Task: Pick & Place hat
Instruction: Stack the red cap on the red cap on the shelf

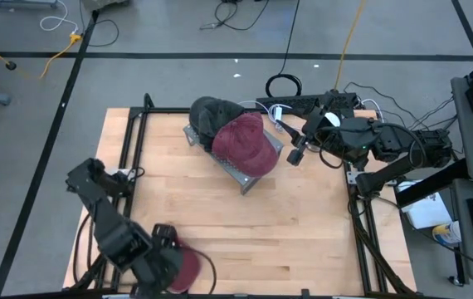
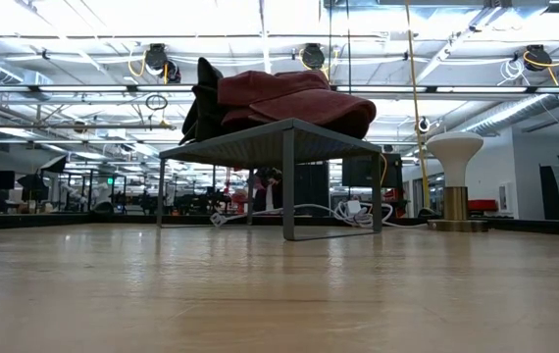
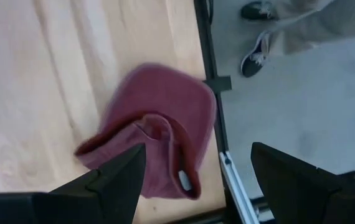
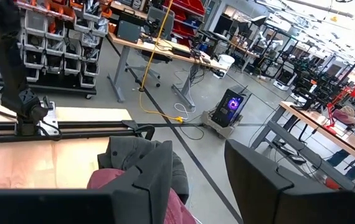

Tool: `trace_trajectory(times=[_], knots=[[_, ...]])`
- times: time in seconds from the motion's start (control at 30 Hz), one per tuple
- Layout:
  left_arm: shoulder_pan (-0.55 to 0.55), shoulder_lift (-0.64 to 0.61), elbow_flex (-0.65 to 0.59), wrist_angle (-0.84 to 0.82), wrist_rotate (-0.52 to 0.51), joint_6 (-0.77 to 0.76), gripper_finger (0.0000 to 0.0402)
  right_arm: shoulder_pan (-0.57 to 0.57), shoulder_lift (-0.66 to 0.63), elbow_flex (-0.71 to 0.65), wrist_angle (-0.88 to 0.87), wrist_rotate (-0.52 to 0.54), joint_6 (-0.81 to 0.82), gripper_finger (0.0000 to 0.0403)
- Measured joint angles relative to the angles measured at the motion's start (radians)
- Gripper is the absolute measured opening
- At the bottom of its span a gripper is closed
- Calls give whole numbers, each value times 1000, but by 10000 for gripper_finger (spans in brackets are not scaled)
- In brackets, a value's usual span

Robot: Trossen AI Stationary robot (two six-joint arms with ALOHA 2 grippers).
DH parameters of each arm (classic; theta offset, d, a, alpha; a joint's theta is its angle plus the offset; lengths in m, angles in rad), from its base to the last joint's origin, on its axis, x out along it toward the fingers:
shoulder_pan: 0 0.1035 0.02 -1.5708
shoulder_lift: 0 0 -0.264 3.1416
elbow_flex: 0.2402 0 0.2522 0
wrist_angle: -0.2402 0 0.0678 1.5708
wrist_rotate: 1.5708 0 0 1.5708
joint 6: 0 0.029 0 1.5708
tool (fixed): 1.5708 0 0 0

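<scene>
Two hats sit stacked on the small metal rack (image 1: pixel 238 173) toward the table's (image 1: pixel 303 232) far side: a maroon hat (image 1: pixel 245 143) lying over a dark hat (image 1: pixel 212 115). The right gripper (image 1: pixel 295 154) hovers just beside the rack, its jaws partly apart and holding nothing. At the near edge the left gripper (image 3: pixel 196 171) hangs over a third, maroon cap (image 3: pixel 156 134) on the wood, jaws wide apart and empty.

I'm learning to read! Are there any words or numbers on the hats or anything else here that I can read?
None can be read.
Red hat on the rack: no words show.
Dark hat: no words show.
Red hat at the table edge: small tag, too blurred.
Lit screen in the room: too small.
Papers beside the table: too small.
</scene>
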Motion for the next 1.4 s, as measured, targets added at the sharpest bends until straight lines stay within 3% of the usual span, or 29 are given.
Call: trace_trajectory(times=[1.03, 1.4], knots=[[-165, 432, 0, 63, 1, -25, 296, 0, 0, 0, -71, 0, 5, 139], [-178, 500, 0, -34, -26, -119, 295, 0, 0, 0, -72, 0, 5, 139]])
